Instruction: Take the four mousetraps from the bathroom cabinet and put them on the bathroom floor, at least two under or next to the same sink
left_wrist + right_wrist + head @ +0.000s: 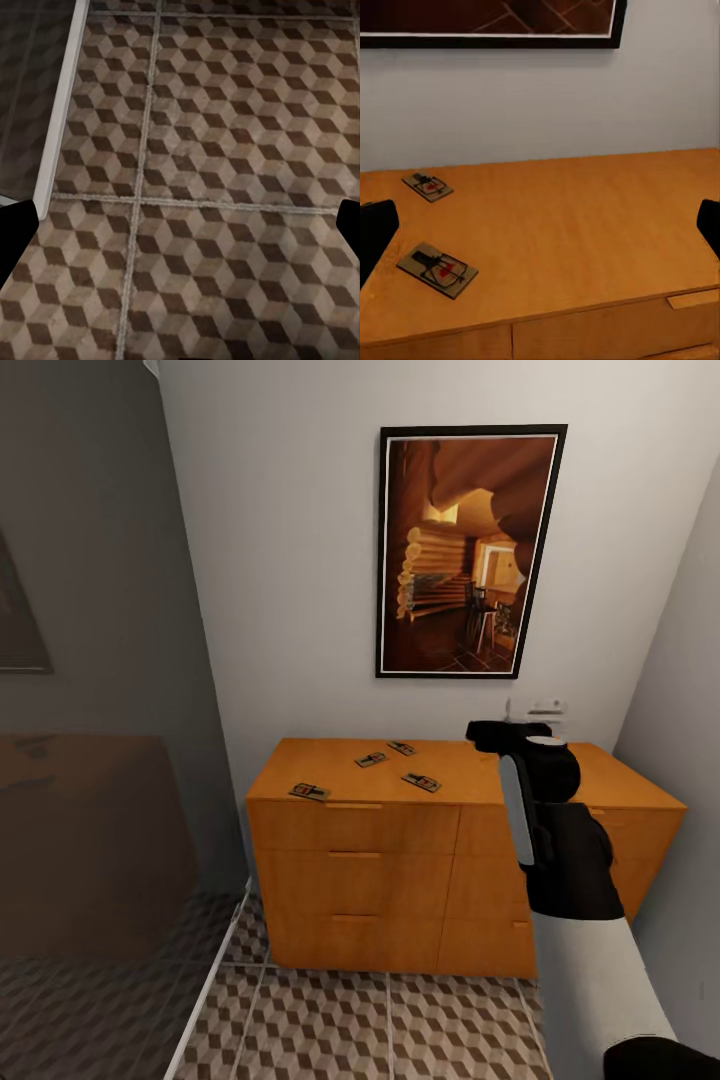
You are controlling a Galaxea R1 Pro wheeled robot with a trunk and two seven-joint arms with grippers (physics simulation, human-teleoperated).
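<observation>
The orange-brown cabinet (400, 880) stands against the back wall. Several mousetraps lie flat on its top: one near the front left corner (310, 792), one mid-front (421, 782), and two farther back (371, 759) (402, 748). My right gripper (503, 733) hovers over the right half of the cabinet top (585, 225); it is open and holds nothing. In the right wrist view, two mousetraps (437, 269) (427, 186) lie off to one side of its fingers. My left gripper (180, 232) is open over the cube-patterned bathroom floor (225, 150).
A framed picture (465, 550) hangs above the cabinet. A glass partition (100, 760) with a white base strip (210, 980) bounds the left. The right wall (680, 710) runs close to the cabinet's end. Tiled floor (400, 1020) lies in front of the drawers.
</observation>
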